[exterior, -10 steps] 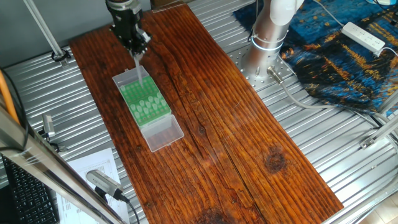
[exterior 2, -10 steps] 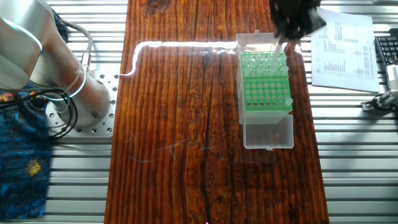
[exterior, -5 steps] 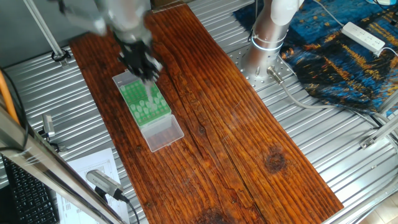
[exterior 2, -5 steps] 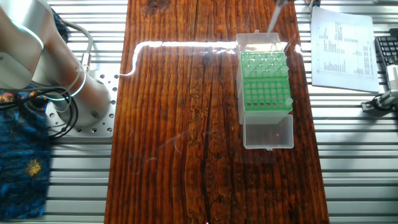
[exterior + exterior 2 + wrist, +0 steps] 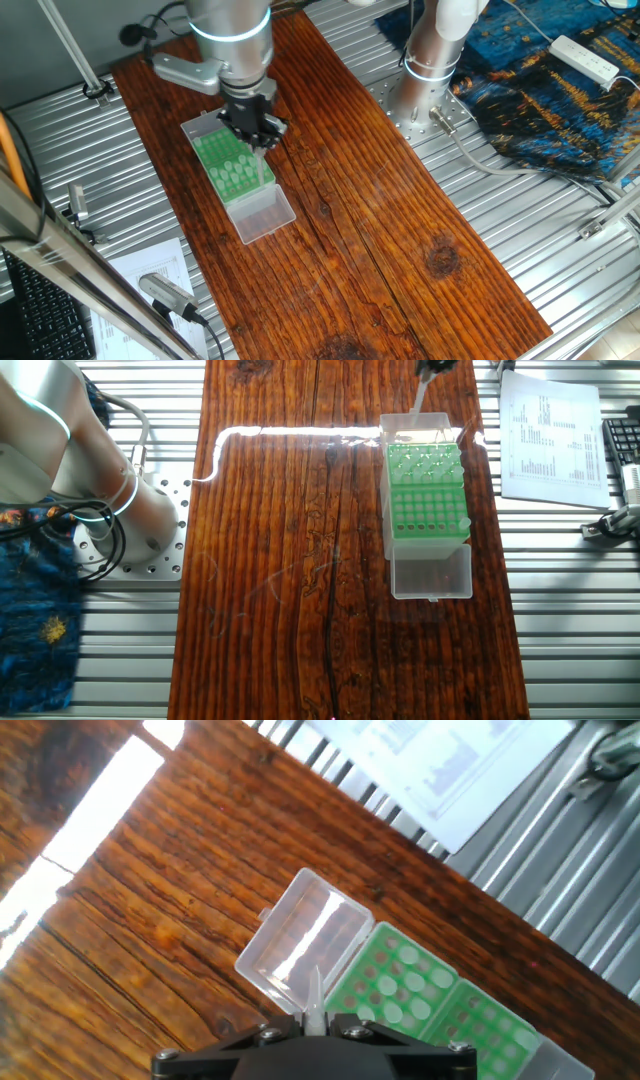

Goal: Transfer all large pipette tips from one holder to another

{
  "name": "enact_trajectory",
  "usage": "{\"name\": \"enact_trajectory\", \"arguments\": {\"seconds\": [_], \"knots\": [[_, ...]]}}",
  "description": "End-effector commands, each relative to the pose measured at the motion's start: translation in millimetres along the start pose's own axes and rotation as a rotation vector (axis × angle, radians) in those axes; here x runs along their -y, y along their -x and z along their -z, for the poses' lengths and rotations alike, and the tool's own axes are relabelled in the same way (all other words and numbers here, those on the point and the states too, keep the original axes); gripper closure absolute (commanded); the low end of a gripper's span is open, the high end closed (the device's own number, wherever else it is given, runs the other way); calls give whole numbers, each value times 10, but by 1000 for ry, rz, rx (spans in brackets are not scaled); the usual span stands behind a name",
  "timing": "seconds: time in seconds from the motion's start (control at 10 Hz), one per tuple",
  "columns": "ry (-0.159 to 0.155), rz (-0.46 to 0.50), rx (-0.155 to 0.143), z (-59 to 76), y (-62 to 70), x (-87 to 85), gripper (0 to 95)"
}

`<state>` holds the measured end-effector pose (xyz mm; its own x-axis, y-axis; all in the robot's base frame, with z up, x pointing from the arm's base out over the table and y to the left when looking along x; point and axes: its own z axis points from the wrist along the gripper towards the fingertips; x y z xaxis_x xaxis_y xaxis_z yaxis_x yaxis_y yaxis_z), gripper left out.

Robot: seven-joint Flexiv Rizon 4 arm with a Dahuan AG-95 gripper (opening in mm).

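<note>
Large pipette tips (image 5: pixel 400 982): most stand in the green rack (image 5: pixel 233 167), bunched at the end nearest its open clear lid (image 5: pixel 300 942).
Held tip (image 5: pixel 315 995): one whitish tip pinched in my claw, pointing down above the lid and rack, clear of both.
My claw (image 5: pixel 254 130): narrowed tight on that single tip, touching nothing else.
Rack: on the wooden board (image 5: pixel 290 560), near its edge by the printed sheet (image 5: pixel 545 435).

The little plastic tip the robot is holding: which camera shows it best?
The hand view: the held tip sticks up from the gripper, sharp against the clear lid. The other fixed view shows it as a thin sliver at the top edge. In one fixed view it is a pale blur under the fingers.
</note>
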<state>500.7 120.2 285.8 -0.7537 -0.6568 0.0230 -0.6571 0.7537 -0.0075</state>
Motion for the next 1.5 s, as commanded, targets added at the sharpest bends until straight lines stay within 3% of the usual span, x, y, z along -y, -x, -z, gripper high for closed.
{"name": "enact_trajectory", "arguments": {"seconds": [0.1,0.5,1.1,1.5], "knots": [[-46,5,-35,25,-82,-83,950],[-60,-5,-16,56,-221,-48,950],[-77,5,-15,51,-263,25,950],[-69,18,-13,13,-269,96,950]]}}
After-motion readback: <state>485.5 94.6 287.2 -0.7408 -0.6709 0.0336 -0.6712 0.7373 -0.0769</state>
